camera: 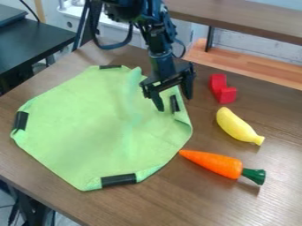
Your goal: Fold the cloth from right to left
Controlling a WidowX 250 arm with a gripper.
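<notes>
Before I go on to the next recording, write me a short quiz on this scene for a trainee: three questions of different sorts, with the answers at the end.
1. Fill in the missing colour: the yellow banana lies between the carrot and the ____ block.
2. True or false: the gripper hangs with its two fingers apart.
3. Choose one: how many black strips show on the green cloth?
A) two
B) four
C) six

Key: 1. red; 2. true; 3. B
</notes>
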